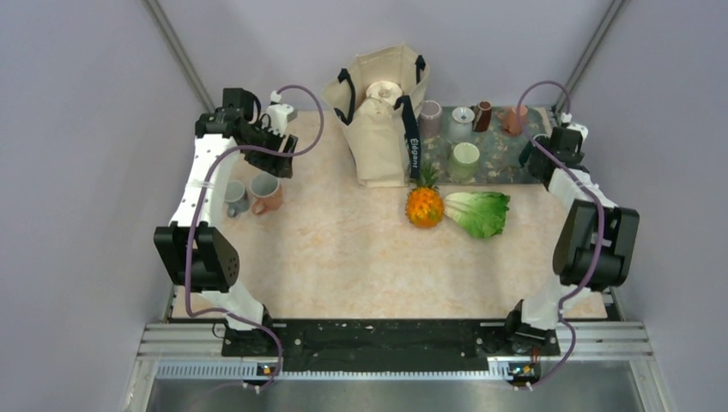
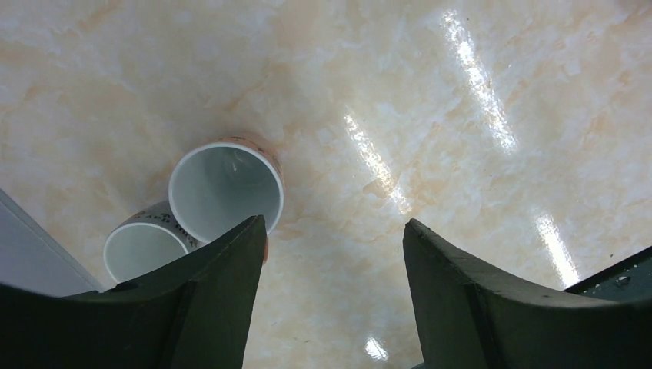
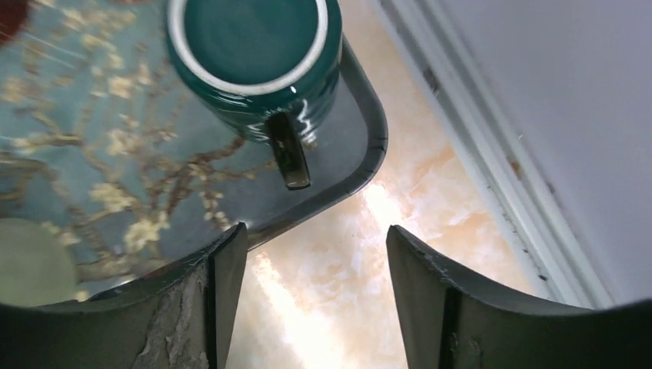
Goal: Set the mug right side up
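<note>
A dark green mug (image 3: 254,46) stands upside down at the near right corner of the patterned tray (image 3: 369,146), its base up and its handle (image 3: 288,150) pointing toward my right gripper (image 3: 317,238). That gripper is open and hovers just short of the handle, over the tray's corner, with nothing between its fingers. In the top view my right arm hides this mug, and the right gripper (image 1: 541,165) sits at the tray's right end. My left gripper (image 2: 334,231) is open and empty above the table, beside two upright mugs.
A pinkish mug (image 2: 225,192) and a grey mug (image 2: 142,250) stand upright at the left. The tray (image 1: 506,167) also carries a light green mug (image 1: 464,160) and several small cups. A canvas bag (image 1: 382,116), pineapple (image 1: 425,206) and cabbage (image 1: 479,212) sit mid-table. The side wall (image 3: 553,115) is close on the right.
</note>
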